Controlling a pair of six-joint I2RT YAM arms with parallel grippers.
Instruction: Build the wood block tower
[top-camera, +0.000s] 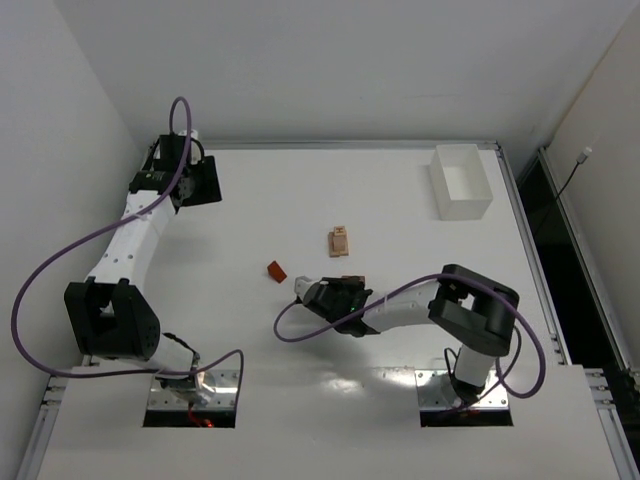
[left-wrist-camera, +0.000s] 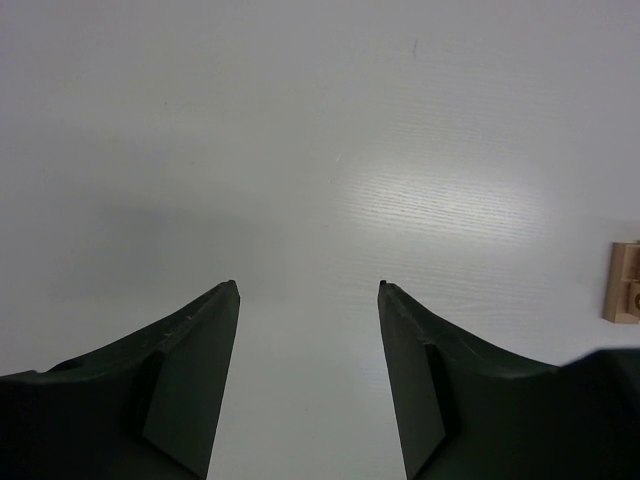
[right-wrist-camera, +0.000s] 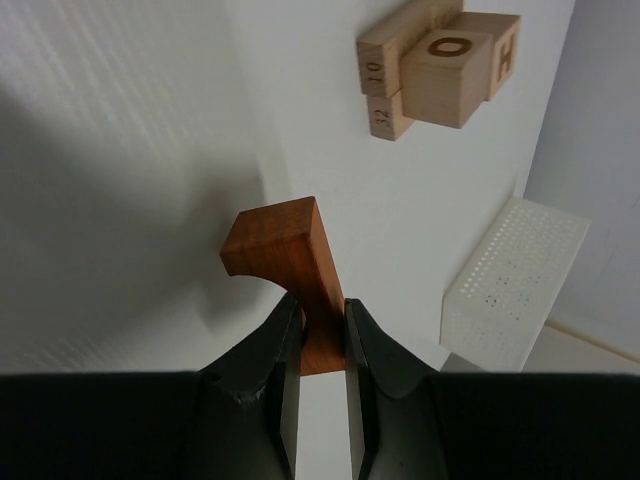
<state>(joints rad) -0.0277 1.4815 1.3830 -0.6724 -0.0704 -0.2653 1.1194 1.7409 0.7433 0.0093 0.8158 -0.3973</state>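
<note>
**Wood block tower (top-camera: 340, 241) part-built at mid-counter**

The white bin (top-camera: 466, 208), near the far right corner, shows nothing inside. The left gripper (left-wrist-camera: 305, 285) is half open and bare by the far left corner. The right gripper (right-wrist-camera: 320, 303) pinches a reddish arch block (right-wrist-camera: 285, 240) across its thin middle. A reddish wedge (top-camera: 276, 270) lies left of centre. The pieces look light, rigid and smooth, so the loose stack likely topples easily.
</note>
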